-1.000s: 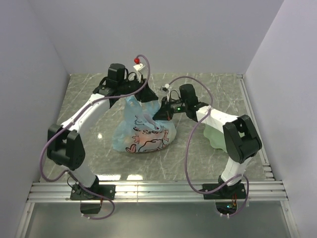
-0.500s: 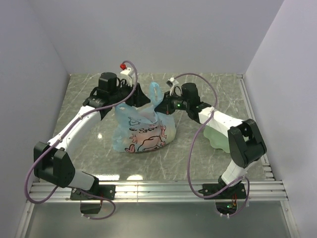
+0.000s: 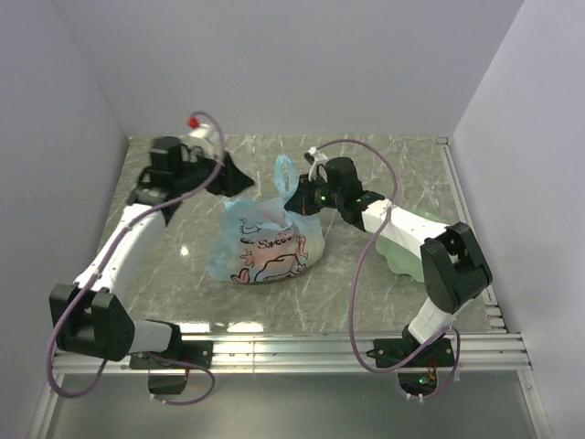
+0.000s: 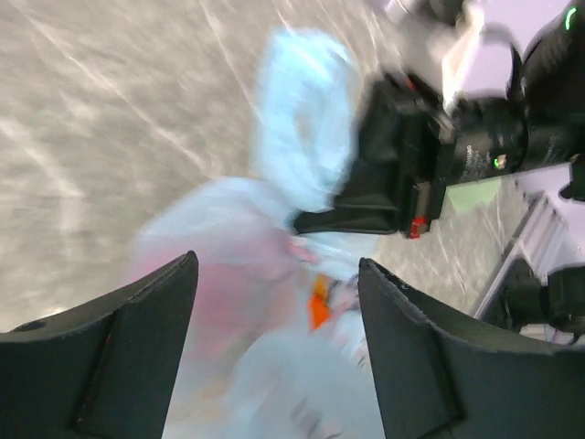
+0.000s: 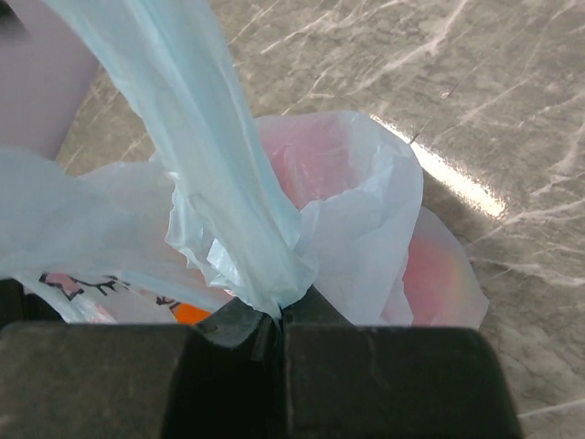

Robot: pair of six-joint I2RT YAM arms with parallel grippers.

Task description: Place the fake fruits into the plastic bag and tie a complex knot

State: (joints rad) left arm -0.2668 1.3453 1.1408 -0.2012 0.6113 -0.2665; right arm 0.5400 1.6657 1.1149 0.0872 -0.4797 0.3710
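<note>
The plastic bag is seen lying approx. mid table, w/ fake fruits showing pink-red thru the film. One twisted handle strip is pinched in the closed R gripper at the bag's far-right side. The L gripper is held wide, empty, apart from the bag, twd the far-left corner.

Right claw tight on a twisted strip of plastic bag

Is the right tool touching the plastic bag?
Touching. The right wrist view shows the right tool pinched shut on a twisted strip of the plastic bag.
</note>
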